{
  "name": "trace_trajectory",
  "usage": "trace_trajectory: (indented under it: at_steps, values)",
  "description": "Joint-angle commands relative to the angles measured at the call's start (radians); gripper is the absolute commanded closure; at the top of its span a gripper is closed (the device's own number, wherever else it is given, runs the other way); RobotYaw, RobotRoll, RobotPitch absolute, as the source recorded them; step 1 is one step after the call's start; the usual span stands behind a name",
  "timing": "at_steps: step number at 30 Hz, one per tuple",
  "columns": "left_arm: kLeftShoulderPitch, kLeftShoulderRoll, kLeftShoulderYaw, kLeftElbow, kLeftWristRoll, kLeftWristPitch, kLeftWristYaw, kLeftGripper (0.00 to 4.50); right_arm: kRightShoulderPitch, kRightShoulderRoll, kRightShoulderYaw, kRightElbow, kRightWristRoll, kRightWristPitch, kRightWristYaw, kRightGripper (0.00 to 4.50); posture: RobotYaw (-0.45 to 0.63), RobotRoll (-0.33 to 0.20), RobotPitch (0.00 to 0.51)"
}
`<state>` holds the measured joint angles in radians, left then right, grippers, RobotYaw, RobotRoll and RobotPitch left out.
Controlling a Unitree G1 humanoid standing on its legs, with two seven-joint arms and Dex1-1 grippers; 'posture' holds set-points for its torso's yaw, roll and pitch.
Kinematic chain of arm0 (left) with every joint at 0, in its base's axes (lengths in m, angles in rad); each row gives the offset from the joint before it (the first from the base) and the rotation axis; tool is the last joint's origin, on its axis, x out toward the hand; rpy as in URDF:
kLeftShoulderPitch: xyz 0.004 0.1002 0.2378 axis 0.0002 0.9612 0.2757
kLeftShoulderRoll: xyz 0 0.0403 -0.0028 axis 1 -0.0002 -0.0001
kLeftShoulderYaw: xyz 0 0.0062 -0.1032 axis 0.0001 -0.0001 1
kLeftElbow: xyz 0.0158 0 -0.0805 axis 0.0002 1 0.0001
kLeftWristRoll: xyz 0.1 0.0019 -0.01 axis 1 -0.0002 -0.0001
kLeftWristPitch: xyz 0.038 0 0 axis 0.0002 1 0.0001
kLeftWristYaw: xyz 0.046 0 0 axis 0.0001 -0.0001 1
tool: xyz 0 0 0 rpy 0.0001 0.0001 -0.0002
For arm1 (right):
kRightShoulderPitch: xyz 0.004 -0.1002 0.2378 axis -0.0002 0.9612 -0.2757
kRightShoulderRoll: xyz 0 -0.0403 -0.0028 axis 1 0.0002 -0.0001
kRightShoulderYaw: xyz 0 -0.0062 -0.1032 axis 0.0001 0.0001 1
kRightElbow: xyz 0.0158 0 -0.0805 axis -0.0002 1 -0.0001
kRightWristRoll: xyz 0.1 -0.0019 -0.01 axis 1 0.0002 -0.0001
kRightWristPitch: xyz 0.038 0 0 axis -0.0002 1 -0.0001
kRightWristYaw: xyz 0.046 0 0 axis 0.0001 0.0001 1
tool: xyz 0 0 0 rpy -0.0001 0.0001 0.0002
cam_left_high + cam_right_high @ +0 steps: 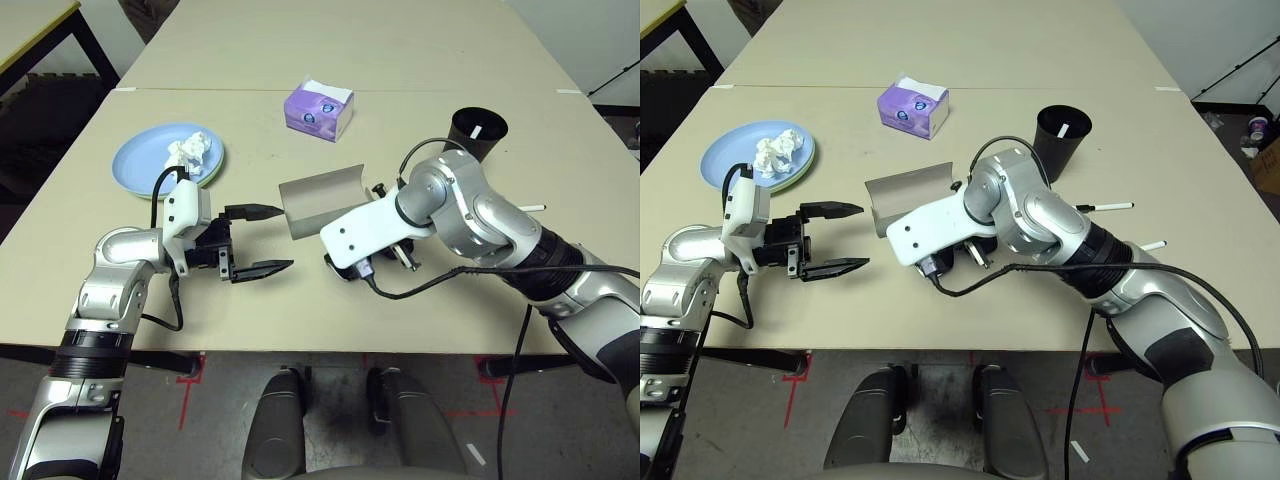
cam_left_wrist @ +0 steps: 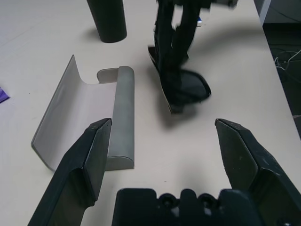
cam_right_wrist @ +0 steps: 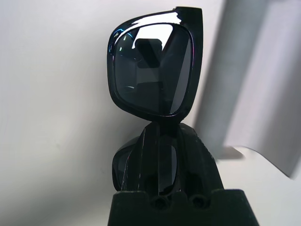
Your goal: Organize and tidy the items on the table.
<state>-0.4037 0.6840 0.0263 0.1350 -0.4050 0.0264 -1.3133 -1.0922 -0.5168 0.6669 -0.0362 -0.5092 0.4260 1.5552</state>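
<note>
My right gripper (image 3: 162, 136) is shut on the black sunglasses (image 3: 153, 70), pinching them at the bridge just above the table (image 1: 300, 300). Right beside them the grey glasses case (image 1: 320, 200) lies open. My left gripper (image 1: 262, 238) stands open to the left of the case, level with it and holding nothing. A crumpled white tissue (image 1: 190, 150) lies on the light blue plate (image 1: 145, 160), which is stacked on a pale green one at the left. Two thin white pens (image 1: 1105, 207) (image 1: 1152, 245) lie on the table behind my right forearm.
A black cup (image 1: 478, 130) with a white pen in it stands at the right rear. The purple tissue box (image 1: 319, 109) sits at the rear middle. A second table adjoins at the back.
</note>
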Motion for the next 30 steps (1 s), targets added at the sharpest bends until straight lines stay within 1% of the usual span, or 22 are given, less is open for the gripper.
trace_trajectory:
  at_steps: [1, 4, 6, 8, 12, 18, 22, 30]
  values:
    - [-0.004, 0.006, -0.012, 0.013, 0.014, -0.017, -0.015, 0.00, -0.068, -0.008, -0.064, 0.012, 0.062, 0.049, 0.046, 4.12, 0.00, 0.000, 0.126]
    - [-0.008, 0.009, -0.008, 0.027, 0.015, -0.021, -0.021, 0.00, -0.134, 0.012, -0.088, 0.053, 0.094, 0.096, 0.045, 4.12, 0.00, 0.000, 0.124]
    - [-0.013, 0.011, -0.007, 0.034, 0.016, -0.023, -0.023, 0.00, -0.171, 0.033, -0.097, 0.098, 0.098, 0.111, 0.013, 4.12, 0.00, 0.000, 0.124]
    - [-0.018, 0.014, -0.005, 0.044, 0.018, -0.024, -0.024, 0.00, -0.181, 0.066, -0.101, 0.144, 0.092, 0.114, -0.053, 4.12, 0.00, 0.000, 0.124]
    - [-0.018, 0.022, 0.002, 0.053, 0.019, -0.024, -0.023, 0.00, -0.147, 0.144, -0.097, 0.168, 0.077, 0.122, -0.195, 4.12, 0.00, 0.000, 0.133]
    - [-0.008, 0.033, 0.011, 0.051, 0.016, -0.017, -0.020, 0.00, -0.071, 0.200, -0.065, 0.122, 0.040, 0.127, -0.333, 4.12, 0.01, 0.000, 0.142]
    - [-0.006, 0.039, 0.015, 0.058, 0.016, -0.018, -0.019, 0.00, -0.040, 0.198, -0.041, 0.137, -0.006, 0.049, -0.426, 4.12, 0.00, 0.000, 0.145]
    - [-0.014, 0.042, 0.011, 0.074, 0.018, -0.022, -0.025, 0.00, -0.037, 0.164, -0.025, 0.206, -0.060, -0.100, -0.498, 4.12, 0.00, 0.000, 0.146]
